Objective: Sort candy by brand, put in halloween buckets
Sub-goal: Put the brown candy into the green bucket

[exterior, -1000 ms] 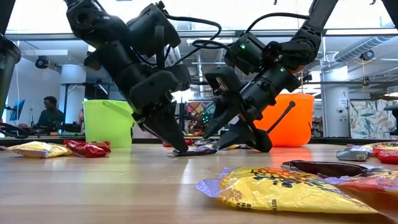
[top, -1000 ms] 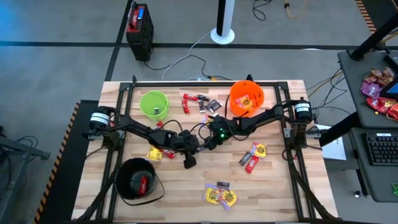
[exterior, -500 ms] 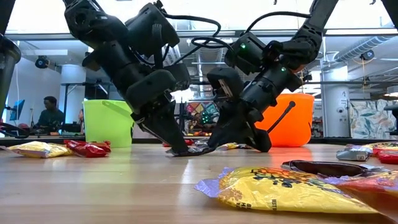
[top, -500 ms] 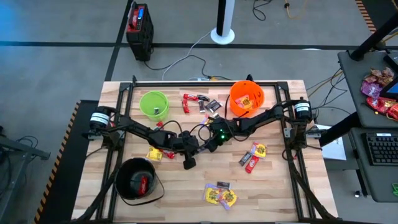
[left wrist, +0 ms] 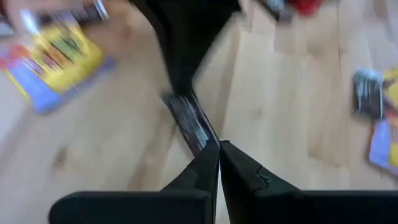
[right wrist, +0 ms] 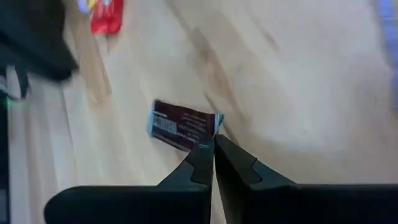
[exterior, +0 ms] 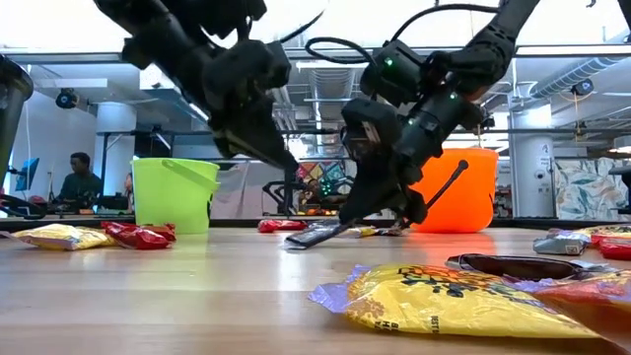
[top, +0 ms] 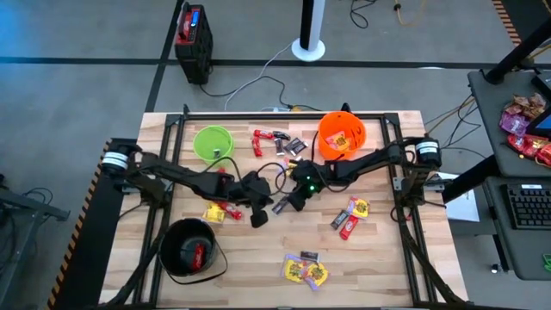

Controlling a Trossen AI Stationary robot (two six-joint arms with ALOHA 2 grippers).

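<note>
Scanning the high view from left to right, the black bucket (top: 188,250) at lower left has at least one red candy inside, the lime green bucket (top: 213,144) sits upper left of centre, and the orange bucket (top: 341,135) at upper centre-right already carries several wrappers. Between them, the left gripper (top: 257,217) hangs well above the board with its fingers pressed together on nothing. Right beside it, the right gripper (top: 285,205) has its fingertips pinched on the edge of a dark-wrapped candy (right wrist: 182,126), which the low view shows lifted at one end while the other end touches the wood.

By my judgement the sorting is still at an early stage. Loose pieces remain: a yellow one (top: 214,213) left of centre, a red-and-dark cluster (top: 277,142) between the upper buckets, a mixed group (top: 350,215) right of centre, and yellow wrappers (top: 305,269) at bottom centre.
</note>
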